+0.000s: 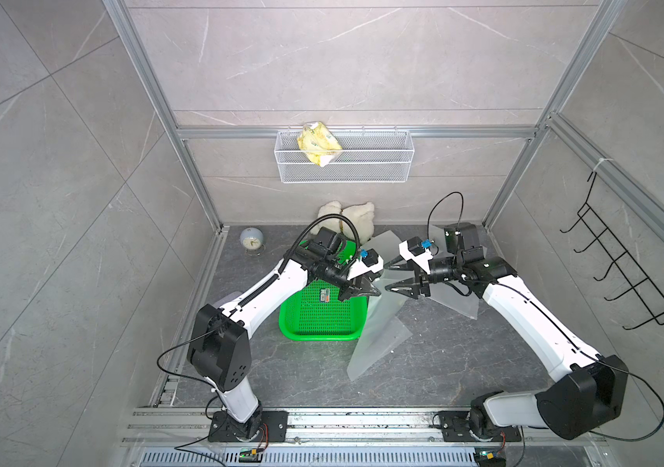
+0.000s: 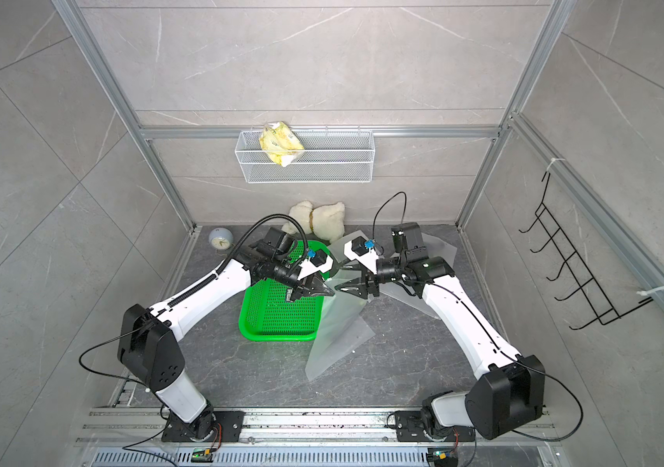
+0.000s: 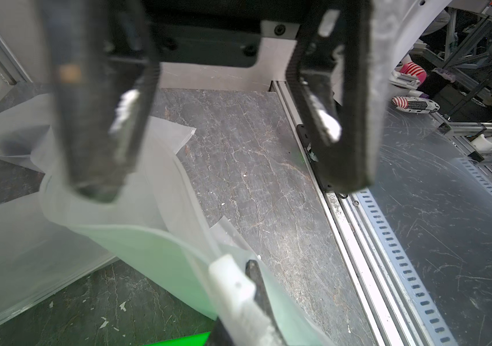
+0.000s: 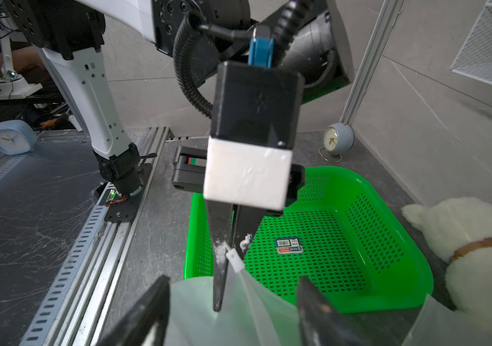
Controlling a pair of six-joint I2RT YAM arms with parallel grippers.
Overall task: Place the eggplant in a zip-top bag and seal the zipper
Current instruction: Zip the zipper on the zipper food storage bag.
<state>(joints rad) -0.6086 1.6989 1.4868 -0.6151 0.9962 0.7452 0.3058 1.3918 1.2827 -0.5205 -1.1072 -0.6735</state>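
Observation:
The frosted zip-top bag [image 1: 378, 335] [image 2: 338, 331] hangs by its top corner from my left gripper [image 1: 370, 290] [image 2: 328, 290], its lower end on the floor beside the green basket. The left gripper [image 4: 223, 269] [image 3: 247, 287] is shut on the bag's zipper edge at the white slider [image 4: 234, 259] [image 3: 229, 278]. My right gripper [image 1: 393, 277] [image 2: 342, 278] faces it, open. Its fingers straddle the bag's mouth [image 4: 196, 311] in the right wrist view without pinching it. The left wrist view shows the right gripper [image 3: 222, 190] spread wide. The eggplant is out of view.
The green basket [image 1: 322, 327] [image 4: 388, 284] holds only a sticker. A second clear bag [image 1: 455, 299] lies under the right arm. A white plush toy [image 1: 346, 218], a small clock [image 1: 251, 239], a wall wire basket [image 1: 362, 170] and black hooks [image 1: 625, 275] surround the area.

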